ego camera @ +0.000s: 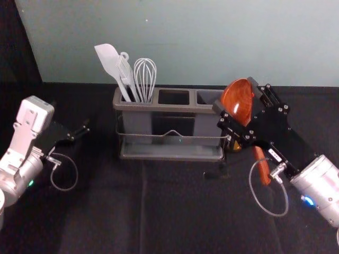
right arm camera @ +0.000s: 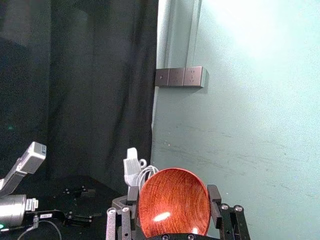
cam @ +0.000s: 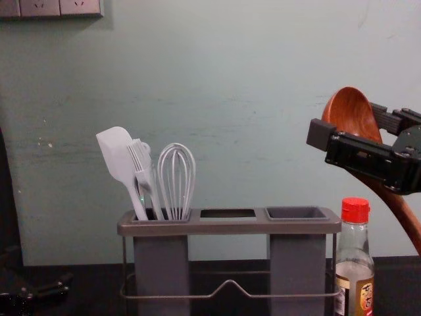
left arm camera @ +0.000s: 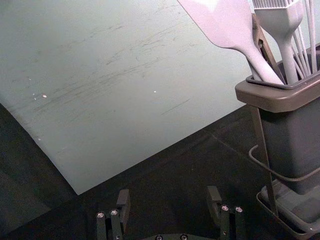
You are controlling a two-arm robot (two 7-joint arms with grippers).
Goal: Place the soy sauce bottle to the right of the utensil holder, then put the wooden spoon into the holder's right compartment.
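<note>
1. My right pincer [ego camera: 235,96] is closed on the spoon [ego camera: 237,100], one finger against each side of its bowl, and I hold it up in the air just past the right end of the holder [ego camera: 153,106]
2. The spoon tilts in my grip: its bowl is uppermost, and its handle slants down and away to the right in the chest view; there the bowl is well above the holder's rim and off to the right of the right compartment, so the spoon is outside it
3. The bottle [cam: 355,263], with its red cap, stands upright just beside the holder's right end, lower than my right pincer; from the head it is partly hidden behind that pincer, and I cannot tell whether it touches the holder's wire frame
4. My left pincer [ego camera: 80,132] is parked out to the left, well apart from the holder; its own wrist view shows its two fingers spread wide, with a gap between them
5. In the holder's left compartment, the spatula [cam: 115,155], the brush [cam: 141,166] and the whisk [cam: 176,181] stand with their heads up, the spatula leaning left
6. The holder stands on the dark table [ego camera: 175,222], lengthwise across my front, with the pale green wall [cam: 230,79] behind it
</note>
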